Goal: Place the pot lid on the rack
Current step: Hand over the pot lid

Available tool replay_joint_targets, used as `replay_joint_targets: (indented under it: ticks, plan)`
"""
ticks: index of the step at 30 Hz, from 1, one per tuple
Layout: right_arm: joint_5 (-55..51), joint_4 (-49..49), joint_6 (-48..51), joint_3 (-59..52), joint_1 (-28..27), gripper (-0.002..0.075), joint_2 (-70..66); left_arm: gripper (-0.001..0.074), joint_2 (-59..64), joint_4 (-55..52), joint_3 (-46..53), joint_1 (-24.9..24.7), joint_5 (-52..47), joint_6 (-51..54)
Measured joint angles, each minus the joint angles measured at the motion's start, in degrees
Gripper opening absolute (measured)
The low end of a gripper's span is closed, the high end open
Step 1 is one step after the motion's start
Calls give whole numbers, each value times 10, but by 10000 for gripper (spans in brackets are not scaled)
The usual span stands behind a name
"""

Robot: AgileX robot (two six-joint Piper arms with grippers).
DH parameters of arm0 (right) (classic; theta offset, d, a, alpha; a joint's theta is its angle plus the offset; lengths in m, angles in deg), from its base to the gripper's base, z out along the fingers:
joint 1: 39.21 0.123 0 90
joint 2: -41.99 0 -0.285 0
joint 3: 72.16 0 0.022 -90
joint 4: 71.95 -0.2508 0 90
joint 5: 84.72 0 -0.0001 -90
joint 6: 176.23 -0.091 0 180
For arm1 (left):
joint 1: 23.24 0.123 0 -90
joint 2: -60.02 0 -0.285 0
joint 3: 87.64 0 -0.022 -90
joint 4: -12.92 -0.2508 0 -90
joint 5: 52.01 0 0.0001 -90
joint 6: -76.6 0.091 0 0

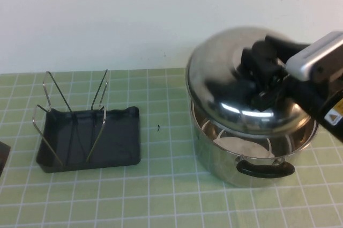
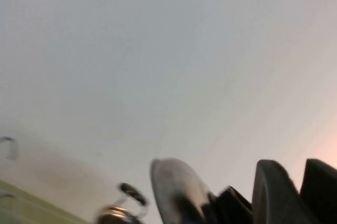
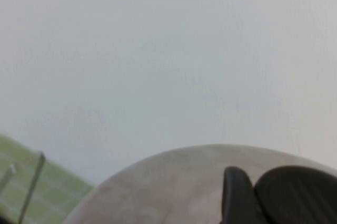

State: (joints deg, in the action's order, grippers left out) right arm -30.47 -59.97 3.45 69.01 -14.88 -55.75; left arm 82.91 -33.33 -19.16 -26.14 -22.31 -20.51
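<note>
The pot lid [image 1: 225, 86] is shiny domed steel. It hangs tilted just above the open steel pot [image 1: 225, 158] at the right. My right gripper [image 1: 265, 75] is shut on the lid's black knob [image 3: 297, 192] at the dome's centre. In the right wrist view the dome [image 3: 174, 187] fills the lower part. The rack [image 1: 80, 110] of silver wire loops stands in its dark grey tray [image 1: 115, 147] at the left, with nothing in it. My left gripper [image 2: 303, 174] is shut and empty, raised well above the table.
The green gridded mat [image 1: 161, 196] covers the table between rack and pot. A white wall [image 1: 134, 13] closes the back. The pot has a black handle [image 1: 265, 168] facing the front. Something pale lies inside the pot [image 1: 241, 146].
</note>
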Motion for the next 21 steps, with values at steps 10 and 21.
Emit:
replay_joint_targets:
  ticks: [10, 21]
  plan:
    - [74, 288, -248, 60, 54, 349, 128, 648, -1, -14, 0, 0, 166, -322]
    - [-38, 346, -286, 125, 245, 349, 130, 692, -1, -60, 0, 0, 184, -338]
